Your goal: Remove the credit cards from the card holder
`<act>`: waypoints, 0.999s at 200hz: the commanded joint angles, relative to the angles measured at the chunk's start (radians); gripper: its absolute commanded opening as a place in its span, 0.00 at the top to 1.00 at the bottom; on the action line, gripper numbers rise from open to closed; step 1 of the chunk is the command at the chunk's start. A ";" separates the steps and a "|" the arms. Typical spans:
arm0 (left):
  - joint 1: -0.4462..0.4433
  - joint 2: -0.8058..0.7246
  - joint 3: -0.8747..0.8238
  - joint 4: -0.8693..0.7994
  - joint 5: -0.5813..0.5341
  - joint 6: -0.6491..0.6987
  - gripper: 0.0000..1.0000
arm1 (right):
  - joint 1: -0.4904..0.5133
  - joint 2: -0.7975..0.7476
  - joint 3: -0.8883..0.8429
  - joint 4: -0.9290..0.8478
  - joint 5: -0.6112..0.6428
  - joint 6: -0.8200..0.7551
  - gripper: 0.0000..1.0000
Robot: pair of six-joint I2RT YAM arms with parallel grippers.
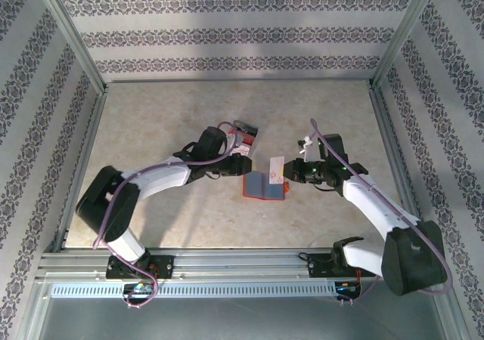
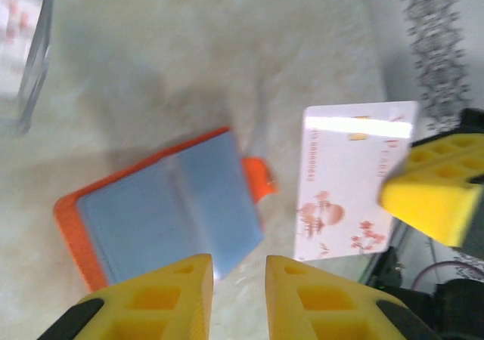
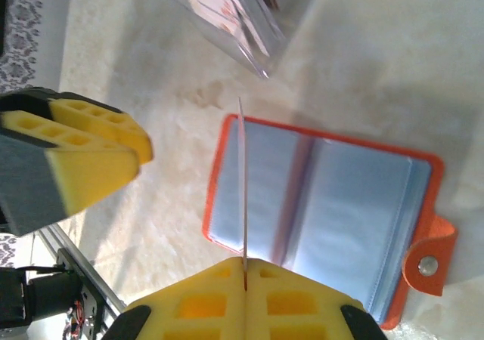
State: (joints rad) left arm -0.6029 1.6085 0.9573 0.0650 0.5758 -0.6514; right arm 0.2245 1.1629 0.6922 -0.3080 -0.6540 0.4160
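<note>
The card holder (image 1: 265, 185) lies open on the counter (image 1: 189, 113) between both arms, its long axis running left to right. The right pincer (image 3: 244, 268) is clenched on a white card (image 2: 352, 181) held edge-up over one end. The left pincer (image 2: 238, 268), slightly parted and apparently empty, hovers at the other.

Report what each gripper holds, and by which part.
Right gripper pinches the white card by one edge between its fingers. Left gripper holds nothing, fingers slightly apart near the open card holder.

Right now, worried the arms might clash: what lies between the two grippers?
Top view: the open card holder lies between left gripper and right gripper, plus the white card the right one pinches.
</note>
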 commanded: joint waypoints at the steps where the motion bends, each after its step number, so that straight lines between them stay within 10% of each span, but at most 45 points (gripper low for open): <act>1: 0.046 -0.114 -0.025 0.024 -0.017 0.090 0.72 | 0.000 -0.055 0.086 -0.123 0.042 -0.146 1.00; 154: 0.131 -0.646 -0.142 -0.088 0.178 0.829 0.00 | 0.331 -0.037 0.497 -0.526 0.353 -0.989 1.00; 200: 0.129 -0.673 -0.109 -0.167 0.247 0.961 0.00 | 0.370 0.021 0.607 -0.627 0.353 -1.123 1.00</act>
State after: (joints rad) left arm -0.4774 0.9478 0.8246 -0.0360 0.7532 0.1806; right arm 0.5640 1.1622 1.2385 -0.8566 -0.3172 -0.5831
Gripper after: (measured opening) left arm 0.994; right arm 0.046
